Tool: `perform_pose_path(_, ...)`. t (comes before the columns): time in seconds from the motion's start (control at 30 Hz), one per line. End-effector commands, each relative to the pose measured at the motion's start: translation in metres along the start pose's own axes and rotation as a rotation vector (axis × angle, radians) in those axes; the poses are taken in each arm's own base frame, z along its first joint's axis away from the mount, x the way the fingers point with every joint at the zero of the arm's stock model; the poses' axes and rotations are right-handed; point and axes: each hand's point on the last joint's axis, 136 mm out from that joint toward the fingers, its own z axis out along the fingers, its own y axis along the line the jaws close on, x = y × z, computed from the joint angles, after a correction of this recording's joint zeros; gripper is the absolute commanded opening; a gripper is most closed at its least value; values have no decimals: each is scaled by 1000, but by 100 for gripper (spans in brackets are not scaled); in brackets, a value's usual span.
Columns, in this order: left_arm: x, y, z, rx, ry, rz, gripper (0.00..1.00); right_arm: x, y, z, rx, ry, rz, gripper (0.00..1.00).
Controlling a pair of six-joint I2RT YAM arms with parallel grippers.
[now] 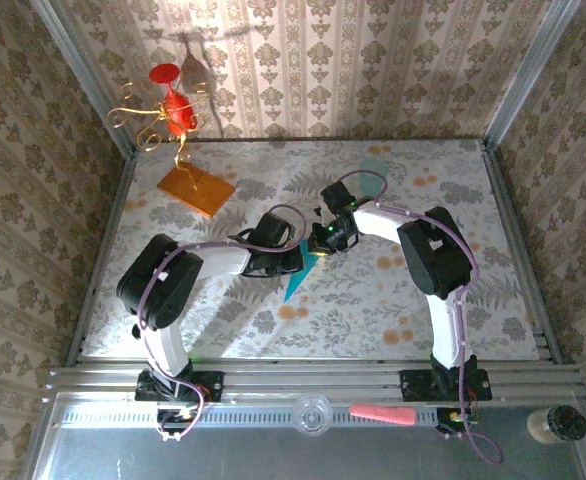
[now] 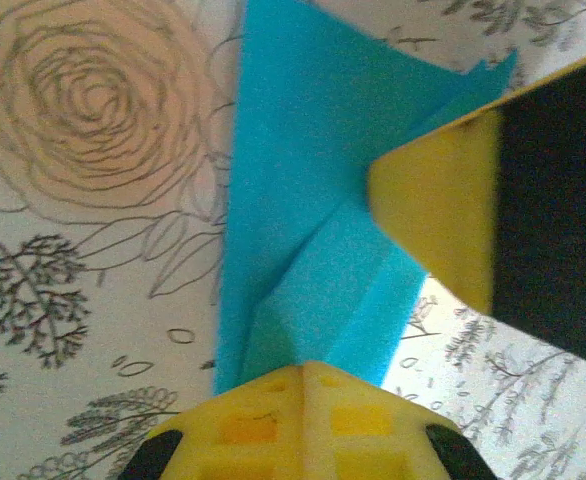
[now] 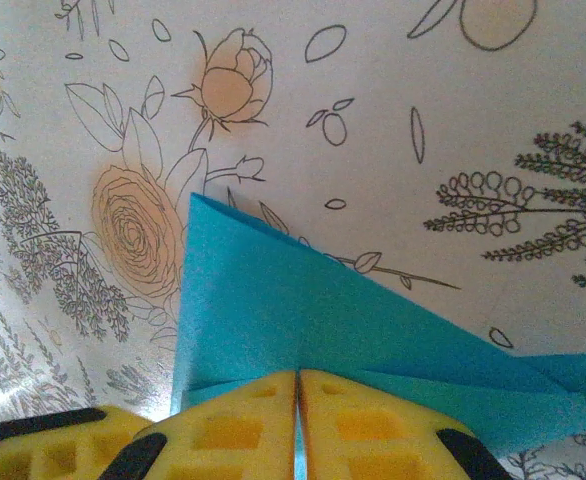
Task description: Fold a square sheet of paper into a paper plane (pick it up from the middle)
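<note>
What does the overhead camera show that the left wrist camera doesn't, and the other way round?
Overhead: the whole floral table, with the orange slab, the red and gold ornament and the pale mint cup towards the back. Left wrist: a close look at the creases and layered flaps of the folded teal paper, with the left gripper shut on its edge. Shared: the paper, the flowered tabletop under it and the right gripper at the paper.
</note>
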Motion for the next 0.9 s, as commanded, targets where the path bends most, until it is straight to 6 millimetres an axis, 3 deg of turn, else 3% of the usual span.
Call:
perform_pose_path(0.0, 1, 18, 2, -86, 0, -52, 0, -3, 4, -11, -9, -11, -12, 13)
perform_pose_path(0.13, 8, 29, 4, -115, 5, -78, 0, -14, 21, -36, -44, -71, -39, 14)
perform_pose_path(0.23, 13, 32, 6, -124, 13, -92, 0, -11, 23, -40, -57, -84, -27, 14)
perform_pose_path(0.5, 18, 34, 8, -131, 25, -96, 0, 16, 14, -22, -91, -32, 28, 9)
perform_pose_path(0.87, 19, 29, 8, -107, 35, -80, 0, 21, 4, 3, -91, 14, 56, 4)
